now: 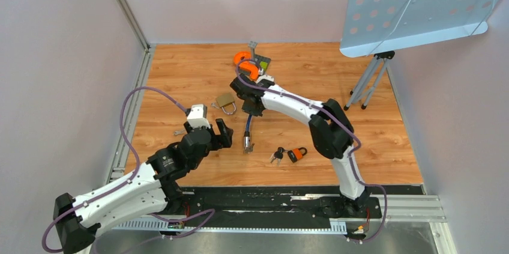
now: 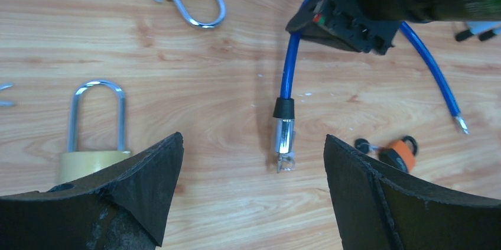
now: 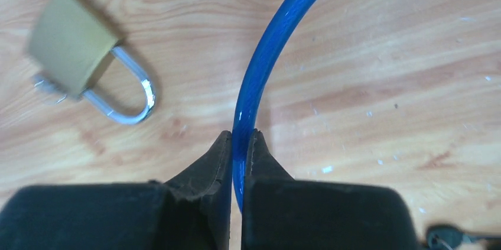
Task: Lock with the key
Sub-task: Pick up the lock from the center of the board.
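Wood-grain tabletop (image 1: 390,140). Perforated pale-blue panel (image 1: 420,2) above tripod (image 1: 371,80), back right. Orange curved object (image 1: 246,63) back centre. Brass padlock (image 1: 225,102) flat mid-table. Second brass padlock (image 2: 88,164) further left. Small orange padlock (image 1: 296,154) just beside black-headed keys (image 1: 277,156).

Light: bright, even, diffuse, from above. Shadows: soft, faint, beside blue cable (image 2: 289,61) on wooden tabletop (image 1: 198,74). Focus: overhead view sharp; brass padlock (image 3: 71,43), far left in right-wrist view, slightly blurred.

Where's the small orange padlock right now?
In the top view the small orange padlock lies toward the table's near edge, just right of the black-headed keys, beside the right arm.
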`<action>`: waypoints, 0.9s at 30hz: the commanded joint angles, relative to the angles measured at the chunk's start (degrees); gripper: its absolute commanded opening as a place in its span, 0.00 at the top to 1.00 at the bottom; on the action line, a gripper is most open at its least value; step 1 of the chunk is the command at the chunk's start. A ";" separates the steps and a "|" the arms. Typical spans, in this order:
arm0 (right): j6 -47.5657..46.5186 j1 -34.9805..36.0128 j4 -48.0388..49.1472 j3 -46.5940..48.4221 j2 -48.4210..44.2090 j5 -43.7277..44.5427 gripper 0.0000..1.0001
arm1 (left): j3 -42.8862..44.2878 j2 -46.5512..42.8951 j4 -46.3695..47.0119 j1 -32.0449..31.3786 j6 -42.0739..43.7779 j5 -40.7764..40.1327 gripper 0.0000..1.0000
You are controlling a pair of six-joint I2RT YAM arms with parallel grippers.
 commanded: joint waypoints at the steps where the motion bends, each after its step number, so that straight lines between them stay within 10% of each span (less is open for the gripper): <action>1: -1.58 0.05 10.83 -6.00 -14.16 -2.94 1.00 | -0.41 3.28 10.83 4.56 -0.75 14.26 0.06; 13: -2.45 0.15 19.21 -15.75 -26.66 -9.73 1.00 | -0.59 10.96 31.11 11.95 3.91 38.83 0.06; 27: -5.39 -0.13 21.64 -19.87 -31.45 -13.94 1.00 | 2.64 21.85 35.15 18.28 5.12 47.26 0.34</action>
